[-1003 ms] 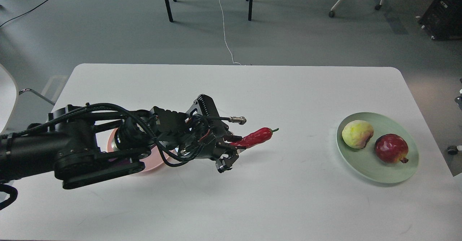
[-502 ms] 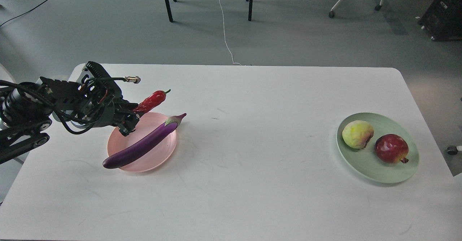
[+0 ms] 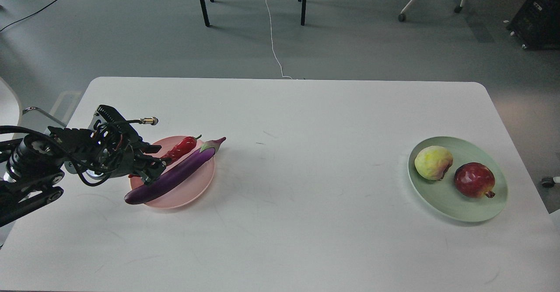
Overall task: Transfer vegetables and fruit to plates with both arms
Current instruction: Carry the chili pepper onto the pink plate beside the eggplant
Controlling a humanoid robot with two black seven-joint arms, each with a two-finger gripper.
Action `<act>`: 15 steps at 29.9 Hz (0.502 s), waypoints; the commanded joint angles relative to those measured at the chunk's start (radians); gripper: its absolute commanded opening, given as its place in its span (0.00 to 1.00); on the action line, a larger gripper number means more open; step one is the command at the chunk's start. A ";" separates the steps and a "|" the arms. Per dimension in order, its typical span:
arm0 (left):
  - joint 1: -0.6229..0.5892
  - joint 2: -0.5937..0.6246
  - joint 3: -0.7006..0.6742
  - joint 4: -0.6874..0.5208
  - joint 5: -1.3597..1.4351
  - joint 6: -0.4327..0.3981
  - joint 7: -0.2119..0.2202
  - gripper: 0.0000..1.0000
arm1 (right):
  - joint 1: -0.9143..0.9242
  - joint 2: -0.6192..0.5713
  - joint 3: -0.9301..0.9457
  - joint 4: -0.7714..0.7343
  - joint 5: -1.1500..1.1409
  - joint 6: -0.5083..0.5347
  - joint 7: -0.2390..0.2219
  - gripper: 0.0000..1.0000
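Observation:
My left gripper is low over the left side of the pale pink plate and is opening at the stem-far end of the red chili pepper. The chili lies just behind the purple eggplant and touches or almost touches it. The eggplant rests slantwise across the pink plate, with its lower end overhanging the rim. At the right, the mint green plate holds the yellow-green fruit and the dark red pomegranate. My right arm is out of view.
The white table runs wide between the two plates. A pale chair stands off the table's left edge. Black table legs and a white cable are on the floor beyond the far edge.
My left arm swung from the table's middle back to the left with the chili, uncovering the pink plate and eggplant, then lowered the chili down beside the eggplant.

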 commanded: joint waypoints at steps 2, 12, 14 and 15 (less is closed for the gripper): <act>0.009 -0.003 -0.013 -0.001 -0.006 0.071 -0.008 0.85 | 0.000 0.001 0.000 0.001 0.000 0.000 0.000 0.99; -0.032 -0.018 -0.193 0.032 -0.750 0.185 -0.010 0.98 | 0.082 0.010 0.004 -0.018 0.000 0.000 0.000 0.99; -0.037 -0.019 -0.232 0.033 -0.897 0.185 -0.010 0.98 | 0.126 0.012 0.005 -0.018 0.002 0.000 0.000 0.99; -0.045 -0.025 -0.258 0.033 -0.967 0.185 -0.010 0.98 | 0.155 0.012 0.005 -0.016 0.002 0.000 0.000 0.99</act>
